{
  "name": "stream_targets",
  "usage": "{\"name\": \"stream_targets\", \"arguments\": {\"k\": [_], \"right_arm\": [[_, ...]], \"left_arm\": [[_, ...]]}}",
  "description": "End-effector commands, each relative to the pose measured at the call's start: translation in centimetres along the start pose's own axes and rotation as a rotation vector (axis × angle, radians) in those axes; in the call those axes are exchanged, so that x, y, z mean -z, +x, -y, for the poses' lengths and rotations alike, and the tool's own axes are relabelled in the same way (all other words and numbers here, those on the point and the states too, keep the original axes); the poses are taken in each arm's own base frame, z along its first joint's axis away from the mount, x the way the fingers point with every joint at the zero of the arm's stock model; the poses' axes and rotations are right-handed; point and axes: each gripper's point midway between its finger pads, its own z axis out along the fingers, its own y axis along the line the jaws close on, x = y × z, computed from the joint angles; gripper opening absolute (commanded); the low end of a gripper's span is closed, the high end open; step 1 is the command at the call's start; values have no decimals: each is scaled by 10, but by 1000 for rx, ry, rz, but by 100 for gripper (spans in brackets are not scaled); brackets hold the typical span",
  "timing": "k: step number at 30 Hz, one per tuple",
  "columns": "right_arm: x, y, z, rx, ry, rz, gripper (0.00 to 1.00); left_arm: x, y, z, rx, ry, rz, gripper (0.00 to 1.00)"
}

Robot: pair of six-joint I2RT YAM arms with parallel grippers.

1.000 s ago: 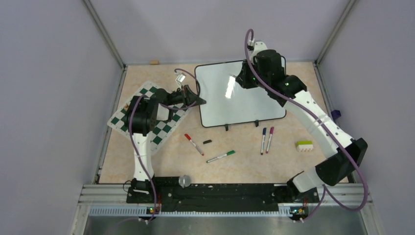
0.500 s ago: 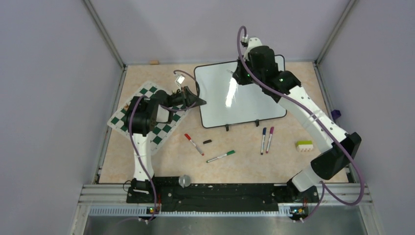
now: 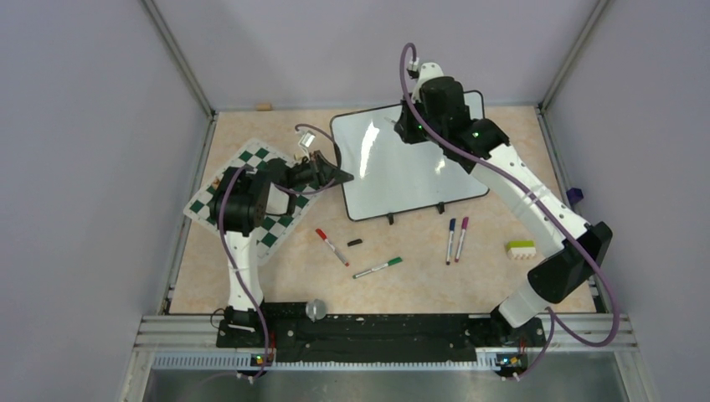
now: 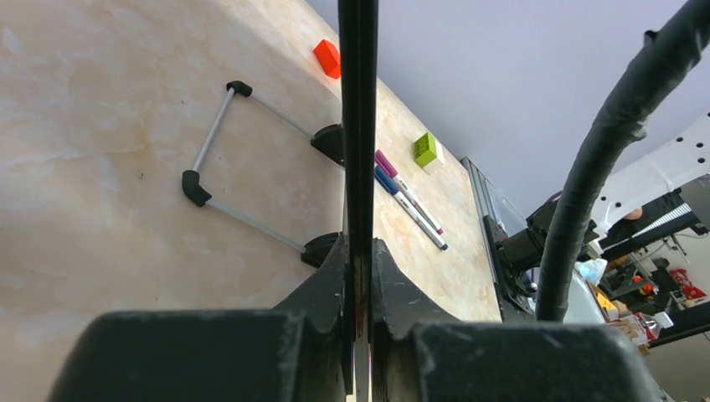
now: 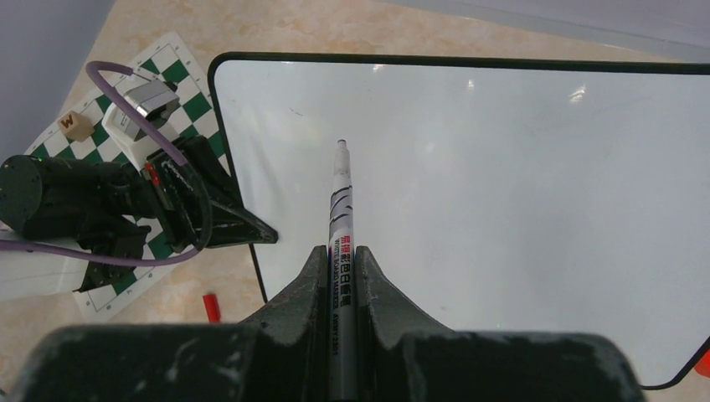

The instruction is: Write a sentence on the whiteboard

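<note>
Two robot arms share this job. The left gripper (image 4: 358, 251) is clenched tight on the left edge of the whiteboard (image 5: 502, 184). The board sits toward the back of the table, just beside the chess mat (image 3: 280, 222). The right gripper (image 5: 339, 255) is squeezed shut around a black-and-white marker (image 5: 339, 201). The marker's tip points at the top left part of the board, but it does not touch yet. The board looks blank, so I think the writing is only about to start. To do it well, the tip should come down gently and press just enough to leave a line. It should begin near the top left so all the words fit. The left arm should hold the board firm so it does not slide. I see no box, cup or tray here. A red marker (image 3: 332, 247), a green marker (image 3: 377, 268), a blue marker (image 3: 451, 240) and a purple marker (image 3: 461, 239) lie loose on the table, near a small black cap (image 3: 355, 242).
</note>
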Motion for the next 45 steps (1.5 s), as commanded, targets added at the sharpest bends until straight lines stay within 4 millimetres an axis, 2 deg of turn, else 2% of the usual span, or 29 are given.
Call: {"name": "stream_targets", "arguments": {"k": [1,18,22,30,45], "right_arm": [[6,-27,-9,-17,-15,73,0],[2,-35,-11,-24,-7,71,0],[-5,-33,-20,-18,-31,49,0],[-22,-32,-53,42,-105,26,0],[-57,-18,-76,73,-119,-19,0]], "left_arm": [[-10,0,15,-71,74,-43,0],[-15,4,19,-44,91,-62,0],[-15,5,18,-42,94,-68,0],[-16,3,19,-55,110,-85,0],[-13,14,19,-37,120,-121,0]]}}
